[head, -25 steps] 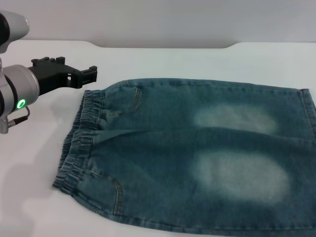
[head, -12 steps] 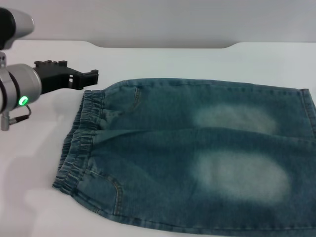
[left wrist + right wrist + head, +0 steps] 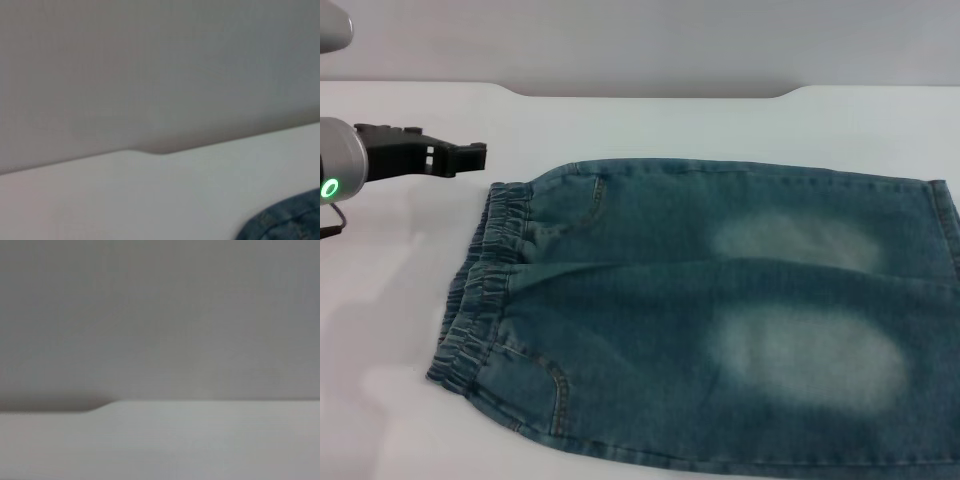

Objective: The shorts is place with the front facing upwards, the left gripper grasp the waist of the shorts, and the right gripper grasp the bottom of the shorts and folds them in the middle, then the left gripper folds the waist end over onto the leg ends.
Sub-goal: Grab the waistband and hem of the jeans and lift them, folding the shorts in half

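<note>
The blue denim shorts (image 3: 700, 320) lie flat on the white table (image 3: 650, 125), front up, with pale patches on the thighs. The puckered waist (image 3: 485, 285) forms the left end, and the straight leg ends (image 3: 945, 230) reach the right edge of the head view. My left gripper (image 3: 470, 160) hovers over bare table just left of the waist's far corner, apart from the fabric and holding nothing. A corner of the shorts (image 3: 287, 222) shows in the left wrist view. The right gripper is out of view.
The table's far edge (image 3: 650, 95) meets a grey wall, with a shallow step in that edge at the back right (image 3: 790, 92). Bare white tabletop lies left of and behind the shorts.
My left gripper has drawn back to the left, away from the waist's far corner. The shorts have not moved.
</note>
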